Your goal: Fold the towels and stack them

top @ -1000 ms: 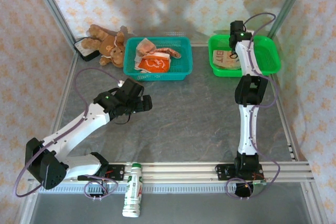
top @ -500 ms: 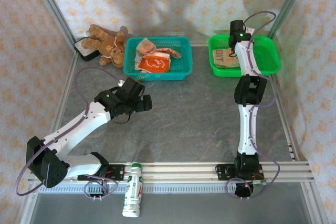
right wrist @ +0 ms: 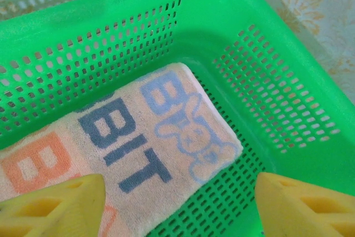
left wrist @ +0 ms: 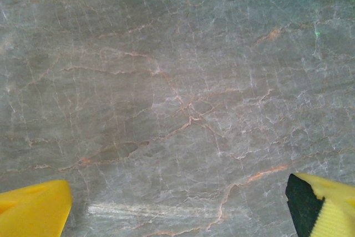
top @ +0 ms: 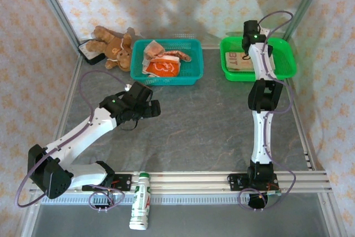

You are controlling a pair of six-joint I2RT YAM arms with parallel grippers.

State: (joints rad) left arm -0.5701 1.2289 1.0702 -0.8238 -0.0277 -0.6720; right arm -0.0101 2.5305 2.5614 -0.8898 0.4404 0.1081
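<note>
Partly done, judging by how things lie. One folded towel [right wrist: 138, 154] flat in the green basket [top: 285, 59] at 1 o'clock on the bench [top: 199, 131]. Cream terry with a short nap, a tidy rectangle with a rounded corner, printed with blue-grey and orange block letters and a blue rabbit outline.

Left to do: crumpled towels [top: 161, 64], orange with white print and cream, heaped loose in the teal basket [top: 195, 73] at 12 o'clock, none of them folded. How many, hard to tell.

Both baskets rigid plastic, with perforated walls and floor and a smooth rolled rim.

Right jaws apart just above the folded towel, yellow fingers [right wrist: 55, 206] on either side, gripping nothing. Left jaws wide apart over bare bench towards 9 o'clock, nothing between them.

Bench grey, matte, veined like stone. Brown plush teddy bear [top: 111, 45] at 11 o'clock, no part of the job.
</note>
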